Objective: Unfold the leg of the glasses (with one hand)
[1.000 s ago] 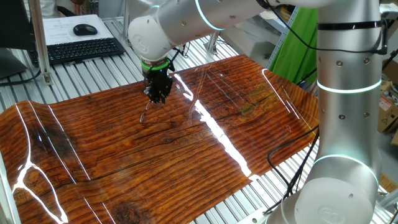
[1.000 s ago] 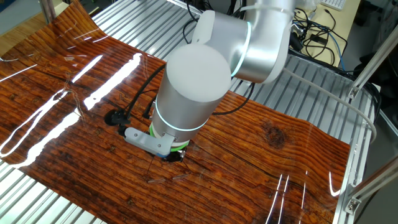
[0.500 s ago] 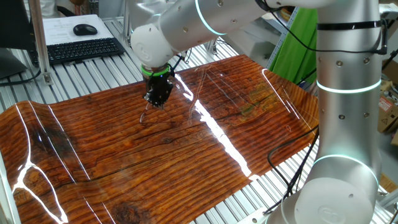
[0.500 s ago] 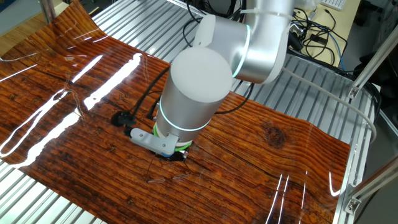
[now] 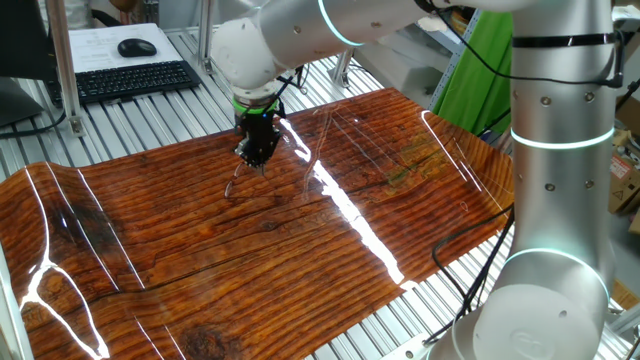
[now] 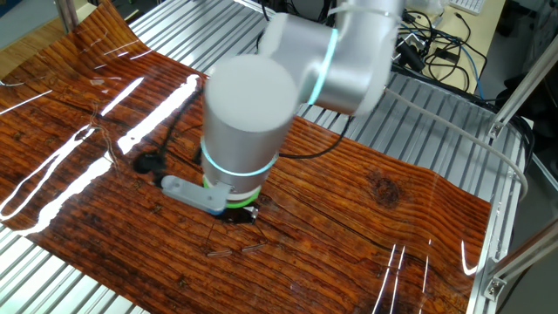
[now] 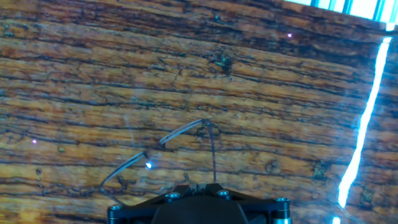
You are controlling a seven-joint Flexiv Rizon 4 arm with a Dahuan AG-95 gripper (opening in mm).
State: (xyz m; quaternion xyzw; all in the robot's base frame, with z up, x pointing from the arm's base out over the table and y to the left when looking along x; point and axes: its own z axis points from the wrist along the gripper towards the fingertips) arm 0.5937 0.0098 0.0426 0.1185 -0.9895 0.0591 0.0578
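Wood-grain mat [image 5: 330,250] covers the table; the gripper [image 5: 256,157] is low over its far side, and the glasses [image 7: 165,155] lie on the mat right beneath it, wire frame running out from under the fingers. Looks unfolded, both legs open; next move probably needs a slow lift away without dragging the frame. Finger opening hidden by the gripper body, can't tell whether it pinches or only touches the wire.

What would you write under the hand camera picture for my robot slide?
Close above a wood-grain mat, the gripper meets thin wire-rimmed glasses at the frame's bottom edge.
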